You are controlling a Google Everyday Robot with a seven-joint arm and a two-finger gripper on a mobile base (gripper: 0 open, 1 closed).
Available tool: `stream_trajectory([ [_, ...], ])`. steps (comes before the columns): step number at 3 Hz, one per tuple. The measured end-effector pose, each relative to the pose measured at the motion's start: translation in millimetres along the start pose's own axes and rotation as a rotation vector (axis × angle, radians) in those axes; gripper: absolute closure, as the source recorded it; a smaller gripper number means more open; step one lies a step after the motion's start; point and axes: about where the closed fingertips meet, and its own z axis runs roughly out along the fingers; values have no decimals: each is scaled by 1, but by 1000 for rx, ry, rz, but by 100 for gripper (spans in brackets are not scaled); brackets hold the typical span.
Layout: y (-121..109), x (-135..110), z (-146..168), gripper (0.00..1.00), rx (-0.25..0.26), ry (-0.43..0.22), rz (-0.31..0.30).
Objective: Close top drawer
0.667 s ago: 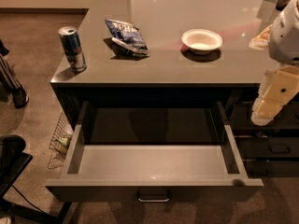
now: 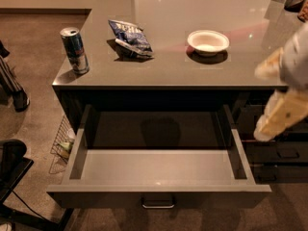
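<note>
The top drawer [image 2: 159, 194] is pulled wide open below the grey countertop [image 2: 168, 66]. It has a flat grey front, a small silver bar handle [image 2: 158, 204] at centre and a bare grey interior [image 2: 156, 166]. My gripper [image 2: 278, 115] shows as a blurred cream-coloured shape at the right edge. It hangs in front of the cabinet, above and to the right of the drawer's right side wall [image 2: 239, 150], and does not touch the drawer.
On the countertop stand a drink can [image 2: 74, 50] at the left, a blue snack bag [image 2: 129, 37] and a white bowl [image 2: 208, 42]. Darker drawers with black handles [image 2: 288, 154] are at the right. A wire basket [image 2: 61, 141] and a black chair base [image 2: 12, 170] stand on the floor at the left.
My arm and gripper have dropped a little at the right edge. The drawer is as wide open as before.
</note>
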Motion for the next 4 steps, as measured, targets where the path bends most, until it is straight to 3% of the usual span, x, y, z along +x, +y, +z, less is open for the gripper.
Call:
stream_trajectory([
  [1, 58, 21, 26, 49, 39, -159, 54],
  [2, 96, 43, 54, 72, 94, -253, 113],
  [3, 146, 66, 125, 96, 8, -269, 185],
  [4, 180, 78, 150, 100, -61, -246, 213],
])
